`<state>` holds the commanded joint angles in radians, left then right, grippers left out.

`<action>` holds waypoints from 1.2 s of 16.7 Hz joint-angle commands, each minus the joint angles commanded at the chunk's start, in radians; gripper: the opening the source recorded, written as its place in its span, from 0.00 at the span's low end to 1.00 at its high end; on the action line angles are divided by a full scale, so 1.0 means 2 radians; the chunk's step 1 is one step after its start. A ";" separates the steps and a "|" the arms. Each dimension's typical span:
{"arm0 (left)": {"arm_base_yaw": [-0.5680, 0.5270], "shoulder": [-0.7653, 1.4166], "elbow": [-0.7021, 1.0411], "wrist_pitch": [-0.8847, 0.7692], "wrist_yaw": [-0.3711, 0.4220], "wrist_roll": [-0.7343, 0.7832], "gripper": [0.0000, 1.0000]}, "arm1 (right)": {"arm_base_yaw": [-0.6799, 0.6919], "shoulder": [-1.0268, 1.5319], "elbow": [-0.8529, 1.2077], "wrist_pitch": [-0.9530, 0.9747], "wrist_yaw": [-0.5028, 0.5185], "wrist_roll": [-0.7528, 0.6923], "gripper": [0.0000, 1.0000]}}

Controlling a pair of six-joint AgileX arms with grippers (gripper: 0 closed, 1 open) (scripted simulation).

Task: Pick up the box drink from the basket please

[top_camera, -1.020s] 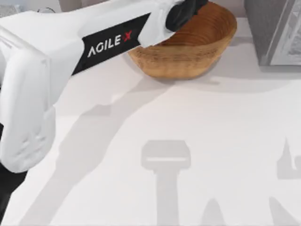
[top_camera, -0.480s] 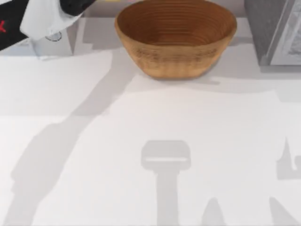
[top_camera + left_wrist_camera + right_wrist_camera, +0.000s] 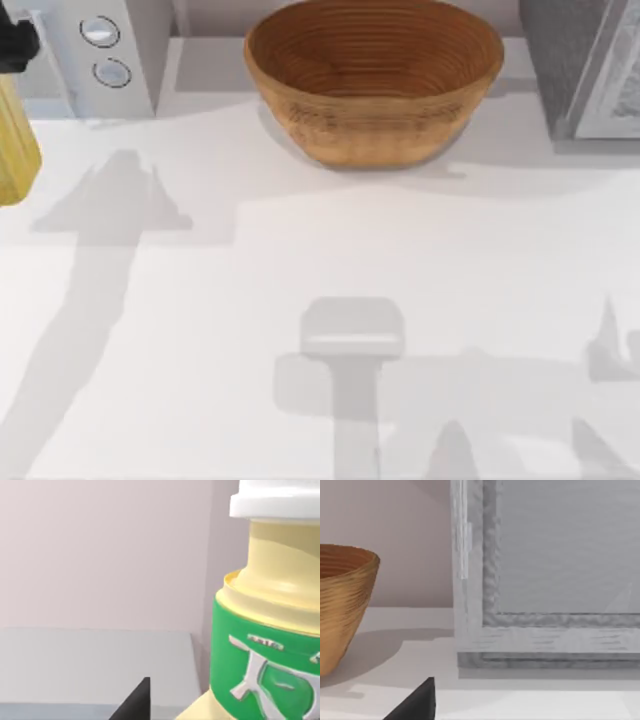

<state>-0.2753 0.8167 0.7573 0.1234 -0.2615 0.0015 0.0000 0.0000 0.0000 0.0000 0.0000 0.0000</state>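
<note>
Holding box drink (image 3: 14,140) outside emptied basket (image 3: 374,90).

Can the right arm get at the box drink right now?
Probably not: the box drink hangs at the far left edge of the table in the left gripper, whose grip blocks it. The right gripper only faces the basket and grey cabinet.

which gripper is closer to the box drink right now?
Left. The box drink hangs at the table's far left edge directly beneath the left gripper, apparently held. The right arm's wrist view faces the basket and a grey appliance on the right side.
</note>
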 joint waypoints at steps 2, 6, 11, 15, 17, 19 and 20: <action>0.033 -0.115 -0.100 -0.015 0.031 0.000 0.00 | 0.000 0.000 0.000 0.000 0.000 0.000 1.00; 0.091 -0.294 -0.269 -0.041 0.087 0.000 0.00 | 0.000 0.000 0.000 0.000 0.000 0.000 1.00; 0.135 -0.402 -0.373 -0.061 0.128 -0.001 0.00 | 0.000 0.000 0.000 0.000 0.000 0.000 1.00; 0.138 -0.408 -0.379 -0.062 0.131 -0.001 0.00 | 0.000 0.000 0.000 0.000 0.000 0.000 1.00; 0.136 -0.406 -0.379 -0.061 0.130 0.000 0.00 | 0.000 0.000 0.000 0.000 0.000 0.000 1.00; 0.136 -0.400 -0.379 -0.056 0.127 0.002 0.00 | 0.000 0.000 0.000 0.000 0.000 0.000 1.00; 0.135 -0.389 -0.380 -0.048 0.121 0.003 0.00 | 0.000 0.000 0.000 0.000 0.000 0.000 1.00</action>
<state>-0.0058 0.0379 -0.0020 0.0279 -0.0191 0.0076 0.0000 0.0000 0.0000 0.0000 0.0000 0.0000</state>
